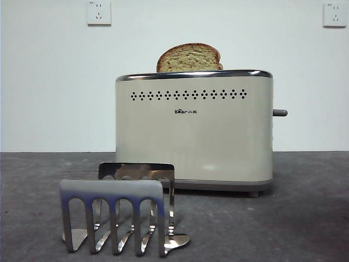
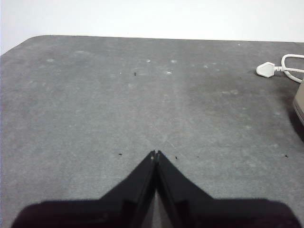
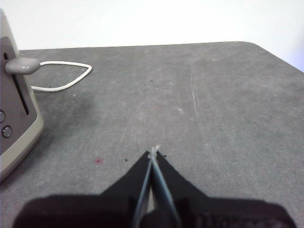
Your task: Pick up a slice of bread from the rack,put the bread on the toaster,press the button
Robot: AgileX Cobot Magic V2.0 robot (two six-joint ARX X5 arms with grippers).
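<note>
The slice of bread stands in the toaster's top slot, its domed top sticking out. The cream toaster stands mid-table with the grey lever button jutting from its right end, high in its track. The steel rack stands in front, with no bread in it. My left gripper is shut and empty over bare table. My right gripper is shut and empty, away from the toaster's end, where the button shows. Neither arm shows in the front view.
A white power cord lies on the table behind the toaster, and its plug shows in the left wrist view. Two white wall sockets sit high on the wall. The grey table stretches to both sides.
</note>
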